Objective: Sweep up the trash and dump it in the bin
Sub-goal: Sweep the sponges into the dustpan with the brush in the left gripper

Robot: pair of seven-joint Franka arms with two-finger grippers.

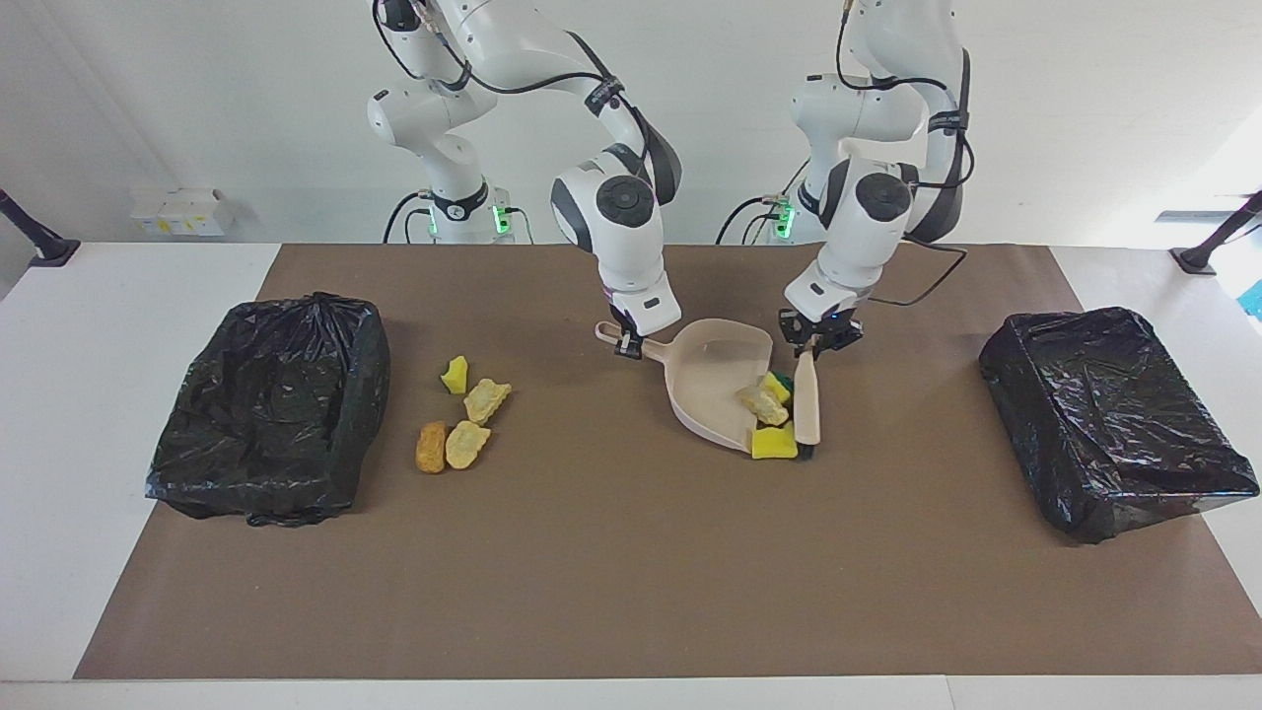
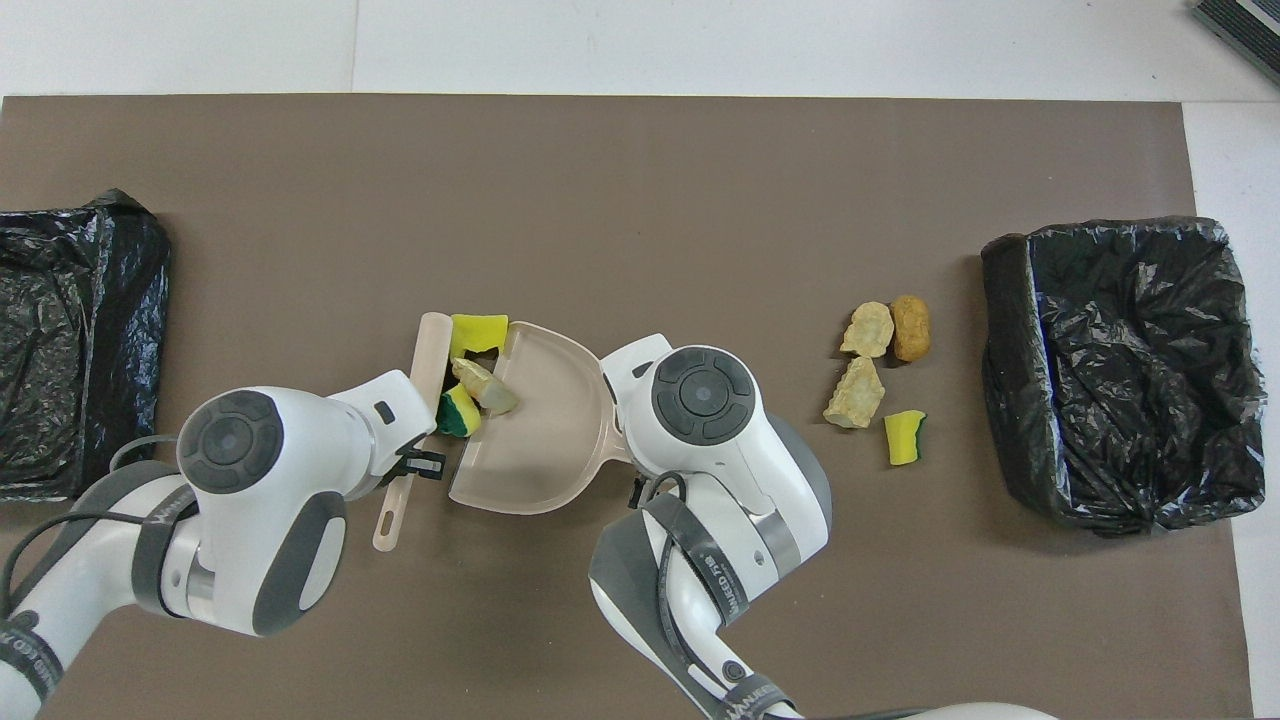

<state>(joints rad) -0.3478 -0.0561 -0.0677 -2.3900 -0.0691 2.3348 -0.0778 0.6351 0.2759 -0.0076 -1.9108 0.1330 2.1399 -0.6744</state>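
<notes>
Brown mat (image 1: 631,592) covers most of the table and carries everything. On the facing view's clock face, one black-lined bin (image 1: 266,404) sits at nine o'clock, toward the right arm's end. A second black-lined bin (image 1: 1114,424) sits at three o'clock, toward the left arm's end.

Both arms reach down to the middle of the mat. The right gripper (image 1: 627,343) has its fingers pressed onto the handle of the beige dustpan (image 1: 710,380), whose handle points to about ten o'clock and whose mouth opens toward three o'clock. The left gripper (image 1: 816,345) pinches the handle of the hand brush (image 1: 807,404), whose long axis runs from twelve to six o'clock, right across the pan's mouth.

Three pieces of trash are caught between brush and pan. A green-topped sponge (image 1: 780,383) lies just outside the pan, and a tan chunk (image 1: 761,404) lies only partly on the pan floor. A yellow sponge (image 1: 774,442) sits at the lip by the brush head, apparently just off the floor.

The next stroke probably has to travel toward nine o'clock, broadside to the brush, with that lip piece the likeliest to slip past.

Four more scraps (image 1: 463,414) lie loose beside the nine o'clock bin, well apart from both grippers; the right arm's base is nearer to them.
</notes>
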